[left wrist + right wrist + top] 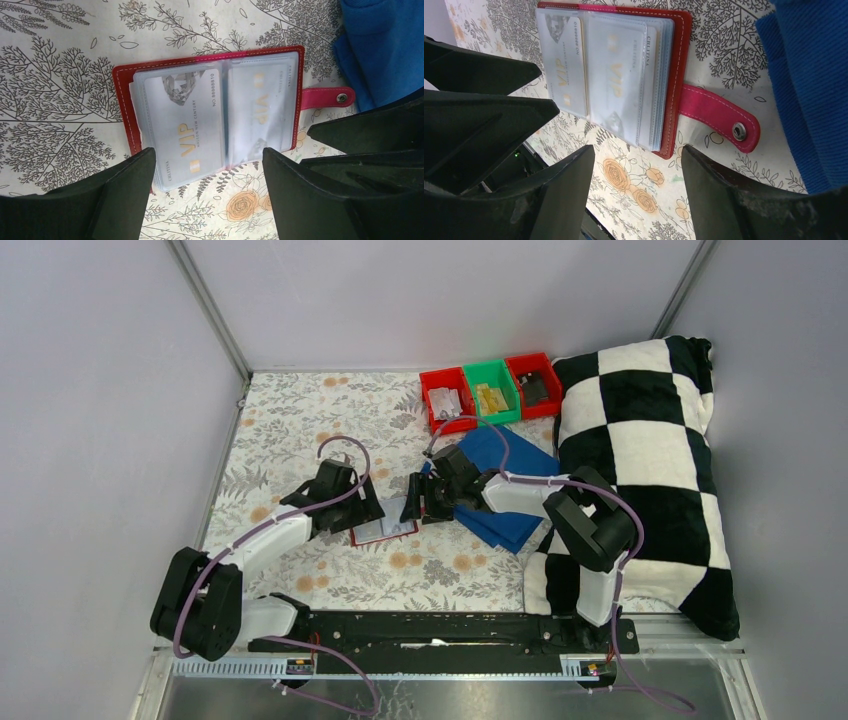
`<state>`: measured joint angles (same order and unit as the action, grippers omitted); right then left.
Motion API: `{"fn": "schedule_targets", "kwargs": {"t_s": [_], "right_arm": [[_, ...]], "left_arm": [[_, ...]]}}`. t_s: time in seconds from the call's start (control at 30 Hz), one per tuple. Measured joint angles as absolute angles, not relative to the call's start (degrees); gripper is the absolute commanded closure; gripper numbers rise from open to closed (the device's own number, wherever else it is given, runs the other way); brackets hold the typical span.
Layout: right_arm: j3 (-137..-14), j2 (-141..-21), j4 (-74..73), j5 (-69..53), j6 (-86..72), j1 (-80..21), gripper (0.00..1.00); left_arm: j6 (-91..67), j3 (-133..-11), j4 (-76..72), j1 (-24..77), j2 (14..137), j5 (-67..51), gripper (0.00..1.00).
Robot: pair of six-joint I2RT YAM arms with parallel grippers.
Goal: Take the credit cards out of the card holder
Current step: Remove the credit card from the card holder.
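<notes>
Card holder (124, 107) lies open, flat on floral tablecloth (60, 90), strap tab near blue cloth (385, 45). Credit cards (187, 125) sit in clear sleeves. Left gripper (207, 165) fingers spread, empty; right gripper (638, 160) likewise.

Red card holder (385, 532) lies open and flat just left of the blue cloth (510, 490), strap tab (327, 96) toward it, pale VIP credit cards (187, 125) sleeved inside

Arms angled inward; left gripper (207, 157), right gripper (636, 152) spread wide, apparently close together.
</notes>
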<state>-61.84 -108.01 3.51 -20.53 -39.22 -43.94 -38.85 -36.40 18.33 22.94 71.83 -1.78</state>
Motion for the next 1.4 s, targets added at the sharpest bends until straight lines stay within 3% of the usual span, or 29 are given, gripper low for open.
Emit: {"fn": "schedule_targets", "kwargs": {"t_s": [0.57,1.4], "right_arm": [[-64.1,-111.8,3.6,-20.3,-41.1,-43.7,0.6],[-62.4,-112.4,7.4,-20.8,-44.6,-43.2,0.61]], "left_arm": [[-38.5,-36.4,18.6,22.9,74.9,-3.2,0.22],[-39.6,-36.4,18.7,23.4,69.5,-6.2,0.22]]}}
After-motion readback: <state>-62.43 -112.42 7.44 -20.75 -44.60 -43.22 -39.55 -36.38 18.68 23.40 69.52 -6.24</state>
